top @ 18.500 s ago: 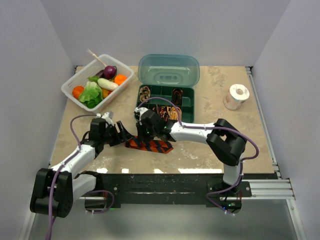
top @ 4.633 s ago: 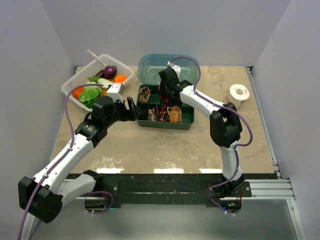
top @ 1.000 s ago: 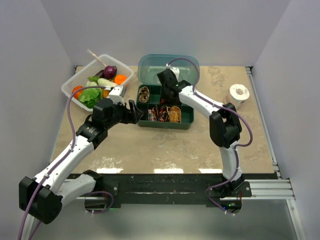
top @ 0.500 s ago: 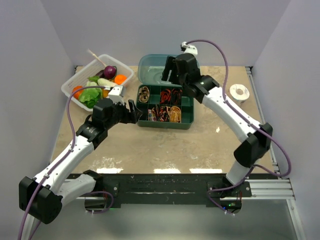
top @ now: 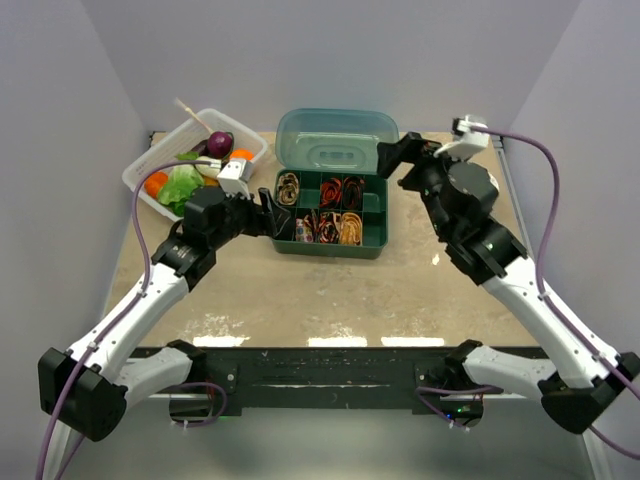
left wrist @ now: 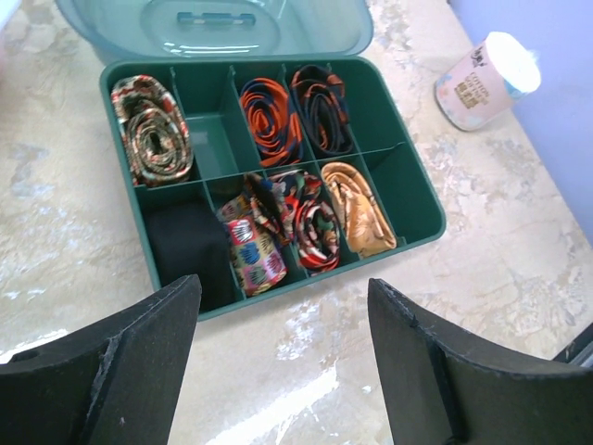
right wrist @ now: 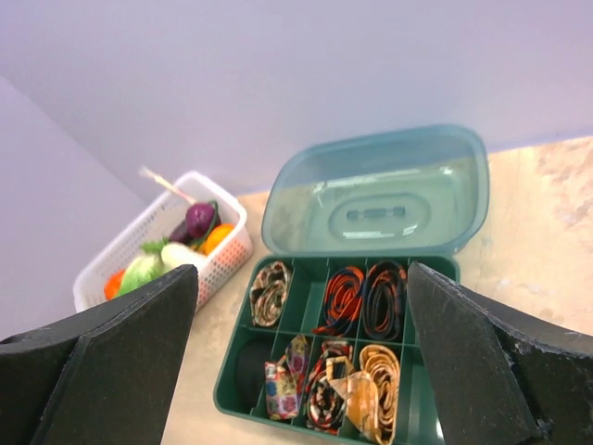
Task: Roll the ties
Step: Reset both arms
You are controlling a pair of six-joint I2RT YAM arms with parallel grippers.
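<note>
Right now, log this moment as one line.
left pincer: open, empty, beside left end of box | right pincer: open, empty, aloft right of lid | orange-striped tie: coiled in back-row compartment | lid: open

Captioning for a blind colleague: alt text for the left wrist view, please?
An open green compartment box holds rolled patterned ties, seen past the open left end effector. A white tape roll stands on the table to its right.

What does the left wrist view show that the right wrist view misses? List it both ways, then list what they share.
Left wrist only: the tape roll on the table. Right wrist only: the basket of vegetables. Both: the open green box, its lid tipped back, and the coiled ties in its compartments.
</note>
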